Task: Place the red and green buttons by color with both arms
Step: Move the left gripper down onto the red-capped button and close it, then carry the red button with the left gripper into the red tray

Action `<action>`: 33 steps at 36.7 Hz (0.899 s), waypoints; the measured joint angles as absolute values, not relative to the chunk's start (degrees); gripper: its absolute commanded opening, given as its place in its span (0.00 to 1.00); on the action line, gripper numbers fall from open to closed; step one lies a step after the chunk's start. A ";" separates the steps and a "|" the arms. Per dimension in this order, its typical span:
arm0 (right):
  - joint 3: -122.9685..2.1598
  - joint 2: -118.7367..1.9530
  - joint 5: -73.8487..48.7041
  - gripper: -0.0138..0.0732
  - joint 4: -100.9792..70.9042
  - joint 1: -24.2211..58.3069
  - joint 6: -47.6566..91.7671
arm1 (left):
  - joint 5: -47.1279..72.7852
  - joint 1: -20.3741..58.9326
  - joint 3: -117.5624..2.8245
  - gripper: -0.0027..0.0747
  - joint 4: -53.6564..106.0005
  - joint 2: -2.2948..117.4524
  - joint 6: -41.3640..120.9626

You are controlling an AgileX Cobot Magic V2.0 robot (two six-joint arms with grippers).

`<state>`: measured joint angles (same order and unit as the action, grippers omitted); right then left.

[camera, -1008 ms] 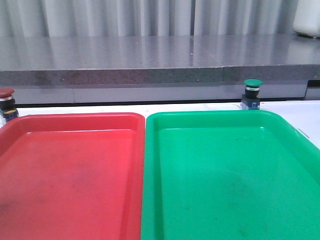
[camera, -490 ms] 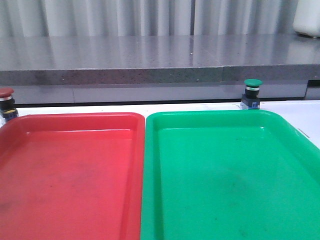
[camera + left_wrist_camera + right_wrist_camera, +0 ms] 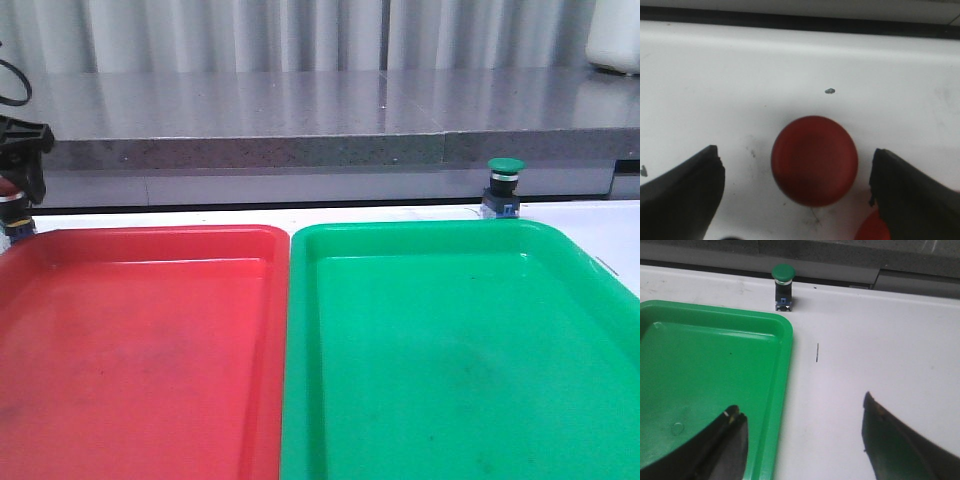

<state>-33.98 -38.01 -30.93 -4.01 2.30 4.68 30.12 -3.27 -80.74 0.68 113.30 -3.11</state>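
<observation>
White worktop (image 3: 250, 216) in foreground. Grey speckled stone ledge (image 3: 300, 115) behind worktop, glossy, reflecting light. Pale pleated curtain (image 3: 300, 30) behind ledge. White container (image 3: 615, 35) at ledge's right end.

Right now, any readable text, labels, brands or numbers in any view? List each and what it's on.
None readable.
red button: plain cap, no marking.
green button: plain cap; its bluish base is too small to read.
red tray and green tray: no print visible.
left pincer and right pincer: bare black fingers, no labels.
</observation>
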 measured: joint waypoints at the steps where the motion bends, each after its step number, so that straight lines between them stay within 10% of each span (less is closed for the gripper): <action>1: -33.98 -38.01 -30.93 0.74 -4.01 2.30 4.68 | 29.58 -3.27 -80.95 0.77 0.68 113.87 -3.11; 16: -33.98 -38.01 -30.93 0.74 -4.01 2.30 4.68 | 25.66 -3.27 -81.35 0.38 0.91 115.44 -3.11; 33: -33.98 -38.01 -30.93 0.74 -4.01 2.30 4.68 | 28.61 -3.27 -81.35 0.36 2.47 108.24 -3.11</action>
<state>-33.98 -38.01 -30.93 -4.01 2.30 4.68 28.61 -3.27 -81.35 2.47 108.24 -3.11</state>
